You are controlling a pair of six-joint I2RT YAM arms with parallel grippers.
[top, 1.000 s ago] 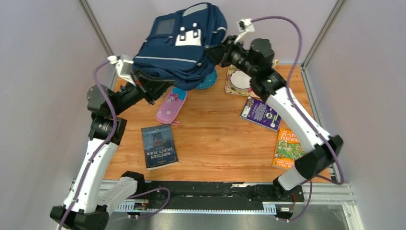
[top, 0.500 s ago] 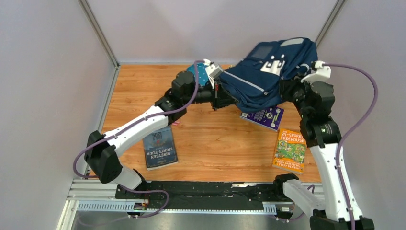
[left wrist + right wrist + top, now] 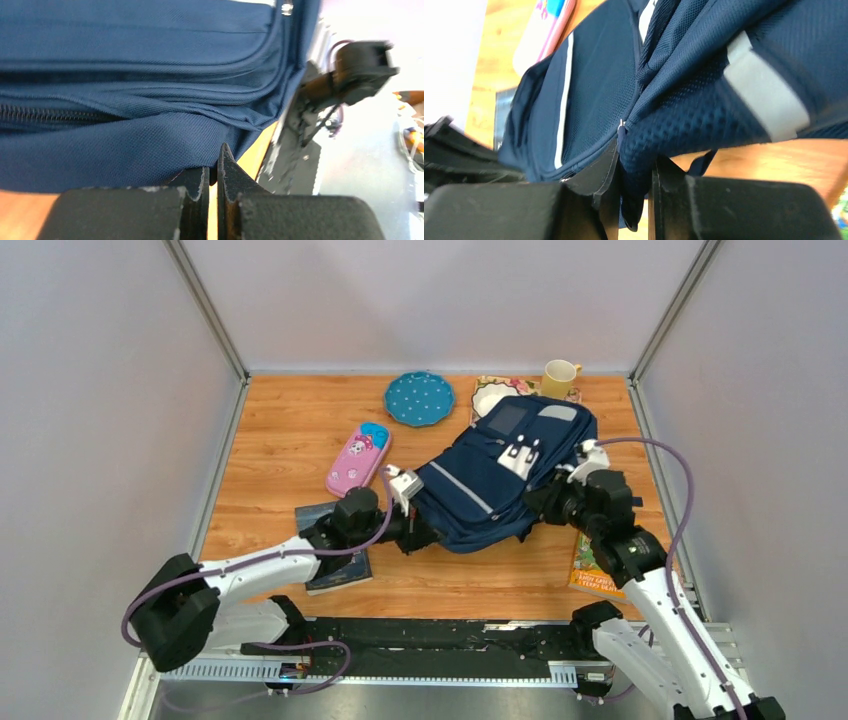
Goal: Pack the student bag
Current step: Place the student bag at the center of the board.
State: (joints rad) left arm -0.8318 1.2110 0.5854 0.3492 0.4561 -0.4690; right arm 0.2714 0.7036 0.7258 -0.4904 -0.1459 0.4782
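The left gripper is closed almost completely on a hem of the large navy blue fabric backpack. The right gripper is clamped on its mesh padding. The underside is hidden (front pockets face upward). The backpack is held up right of centre above the wooden table, with its long axis diagonal and its grey top end pointing far-right.

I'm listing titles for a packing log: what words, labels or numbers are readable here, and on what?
Nothing reads clearly.
The dark book: mostly covered, title unreadable.
The orange-green book: print too small, partly covered.
The student bag, its white patch: no legible text.
The pink pencil case: cartoon picture only.
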